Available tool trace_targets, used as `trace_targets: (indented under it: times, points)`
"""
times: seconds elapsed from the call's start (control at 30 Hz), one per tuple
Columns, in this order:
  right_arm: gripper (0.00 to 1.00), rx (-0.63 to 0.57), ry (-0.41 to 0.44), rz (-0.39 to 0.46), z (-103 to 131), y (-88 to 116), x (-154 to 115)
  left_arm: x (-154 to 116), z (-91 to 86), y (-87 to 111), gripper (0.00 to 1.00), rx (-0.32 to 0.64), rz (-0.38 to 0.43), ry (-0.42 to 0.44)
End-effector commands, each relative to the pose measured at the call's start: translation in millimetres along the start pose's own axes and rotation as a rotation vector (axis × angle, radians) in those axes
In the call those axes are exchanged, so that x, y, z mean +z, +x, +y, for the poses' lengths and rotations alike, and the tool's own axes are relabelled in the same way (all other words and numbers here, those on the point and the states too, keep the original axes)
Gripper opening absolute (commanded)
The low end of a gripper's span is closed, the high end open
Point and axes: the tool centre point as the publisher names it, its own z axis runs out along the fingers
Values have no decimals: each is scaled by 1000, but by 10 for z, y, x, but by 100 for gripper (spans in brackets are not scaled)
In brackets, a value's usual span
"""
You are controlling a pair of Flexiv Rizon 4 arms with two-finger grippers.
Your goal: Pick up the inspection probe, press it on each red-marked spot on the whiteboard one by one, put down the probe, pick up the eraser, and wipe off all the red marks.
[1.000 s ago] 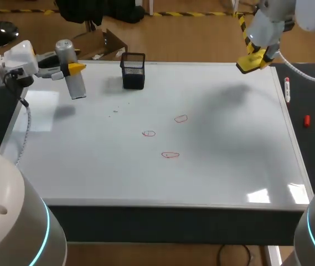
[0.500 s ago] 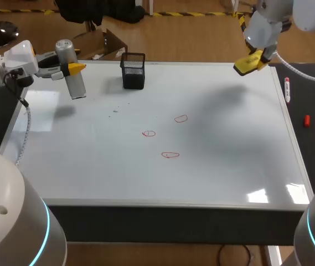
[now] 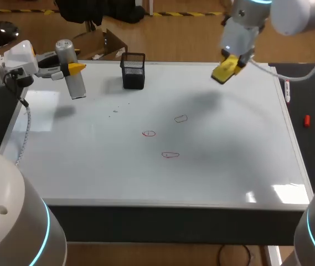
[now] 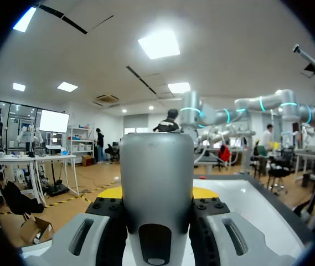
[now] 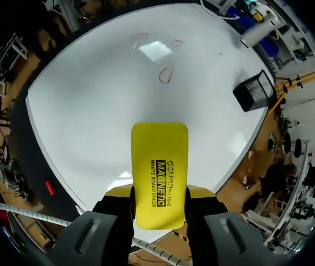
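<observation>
Eraser: the flat yellow whiteboard eraser hung above the far right part of the white whiteboard, pinched by its sides in the right gripper and well apart from the marks.
Probe: the grey cylindrical inspection probe was clamped in the left gripper over the board's far left corner, seemingly lifted off the surface.
Marks: three small red outlined marks lay near the board's middle, unwiped.
Risk: landing tilted, the eraser would likely drag on one edge and leave red streaks. A wide sweep could knock the black mesh pen cup at the far edge.
Views: the right wrist view alone showed both fingers pressed against the eraser. The left wrist view showed the probe filling its gripper, but no marks. Only the head view placed both arms.
</observation>
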Motion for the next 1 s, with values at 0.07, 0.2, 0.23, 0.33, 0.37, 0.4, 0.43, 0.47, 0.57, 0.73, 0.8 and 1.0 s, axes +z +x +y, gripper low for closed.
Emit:
trace_targets:
  times: [0.07, 0.2, 0.23, 0.33, 0.37, 0.4, 0.43, 0.47, 0.57, 0.73, 0.8, 1.0]
  points:
    - [0, -92, 12, 3, 515, -130, 57, 1, -18, 16, 0, 2, -5, -1]
    - [0, -172, 1, 2, 899, -249, 113, 1, -18, 16, 0, 2, -5, -1]
    - [0, -187, -4, 0, 988, -275, 123, 1, -18, 16, 0, 2, -5, -1]
    - [0, -243, -6, -5, 1279, -359, 132, 1, -18, 16, 0, 2, -5, -1]
    - [0, -255, -12, -11, 1363, -380, 135, 1, -18, 16, 0, 2, -5, -1]
    - [0, -276, -18, -9, 1459, -401, 145, 1, -18, 16, 0, 2, -5, -1]
    - [0, -294, -11, 1, 1533, -415, 166, 1, -18, 16, 0, 2, -5, -1]
    - [0, -303, -19, -2, 1605, -427, 186, 1, -18, 16, 0, 2, -5, -1]
    - [0, -330, -33, 10, 1795, -452, 268, 1, -18, 16, 0, 2, -5, -1]
    - [0, -370, -85, 32, 2149, -485, 419, 1, -18, 16, 0, 2, -5, -1]
    - [0, -381, -108, 37, 2286, -491, 476, 1, -18, 16, 0, 2, -5, -1]
    - [0, -423, -112, 70, 2589, -501, 605, 1, -18, 16, 0, 2, -5, -1]
